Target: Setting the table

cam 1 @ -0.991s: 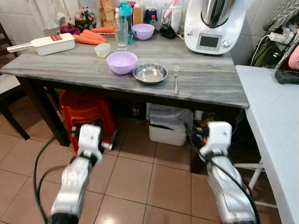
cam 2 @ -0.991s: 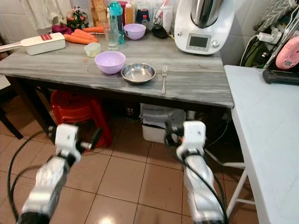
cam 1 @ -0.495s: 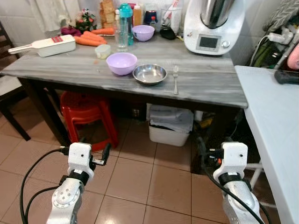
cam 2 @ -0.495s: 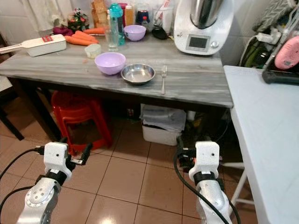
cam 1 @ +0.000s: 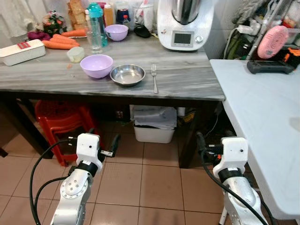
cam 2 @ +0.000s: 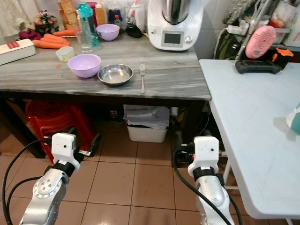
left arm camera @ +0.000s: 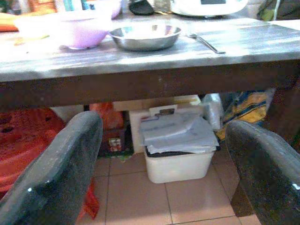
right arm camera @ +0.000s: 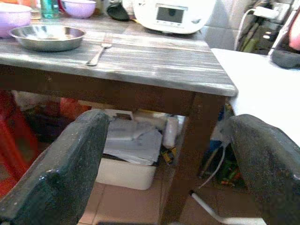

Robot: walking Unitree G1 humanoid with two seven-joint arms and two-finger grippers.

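On the grey wooden table [cam 1: 187,84] a lavender bowl [cam 1: 96,65], a steel bowl [cam 1: 127,74] and a fork [cam 1: 154,78] lie in a row near the front edge. A smaller purple bowl [cam 1: 116,32] and a drinking glass [cam 1: 94,41] stand farther back. Both arms are held at about table height, well in front of the table. My left gripper [left arm camera: 164,173] is open, with nothing between its fingers [left arm camera: 61,173]. My right gripper [right arm camera: 168,178] is open too, facing the table's right corner, and holds nothing.
A white kitchen machine [cam 1: 183,23], bottles, carrots [cam 1: 58,42] and a white slicer [cam 1: 21,50] crowd the table's back. Under the table are red stools [cam 1: 58,119] and a white bin [cam 1: 152,126]. A white table [cam 1: 262,122] with a black device [cam 1: 272,67] stands close on the right.
The camera has swung to the right, so the table sits farther left in view. Both arms have stayed at about the same height.
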